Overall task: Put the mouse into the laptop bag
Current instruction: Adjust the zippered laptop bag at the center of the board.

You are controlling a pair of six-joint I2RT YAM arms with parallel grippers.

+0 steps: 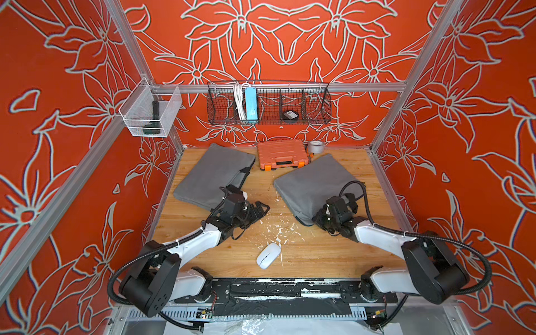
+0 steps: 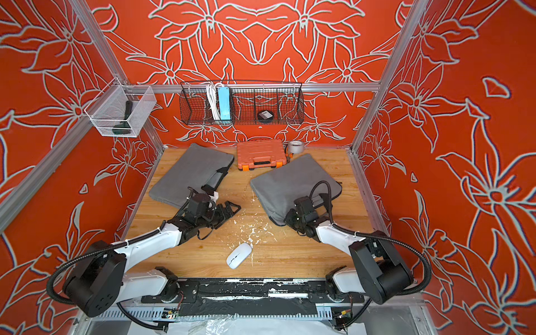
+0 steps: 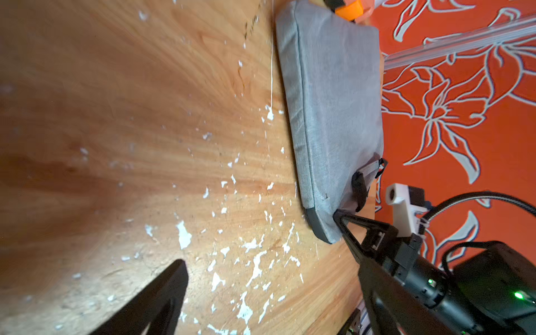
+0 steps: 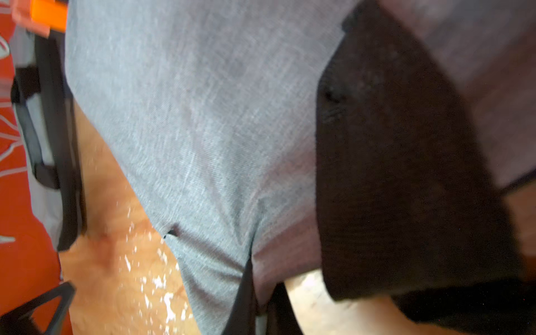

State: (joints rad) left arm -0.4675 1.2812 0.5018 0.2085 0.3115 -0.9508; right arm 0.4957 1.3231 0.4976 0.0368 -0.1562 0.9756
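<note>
The mouse [image 1: 268,255] lay loose on the desk [image 1: 319,255] at lower centre of both top views, nearest the base, with neither arm touching it. So I judged the step in hand to be readying a bag, not yet the pick.

My left fingers [image 1: 256,211] hung wide apart and empty just above the wood at mid-frame, beside the near edge of the left bag [image 1: 214,174]. That arm reached low and forward with its wrist rolled on its side.

My right fingers [image 3: 348,238] were together on the near corner of the right bag [image 1: 316,182]. In the right wrist view the grey cloth puckered toward the pinch, so I took it for a hold on fabric. That arm was folded short, elbow out to the right, wrist tipped down.

The next move, as I saw it, called for lifting that corner to find the opening, which I could not see, while the left fingers went to the same bag.

Beyond the bags sat an orange case [image 1: 282,155] and a tape roll [image 1: 316,146] by the back wall.
</note>
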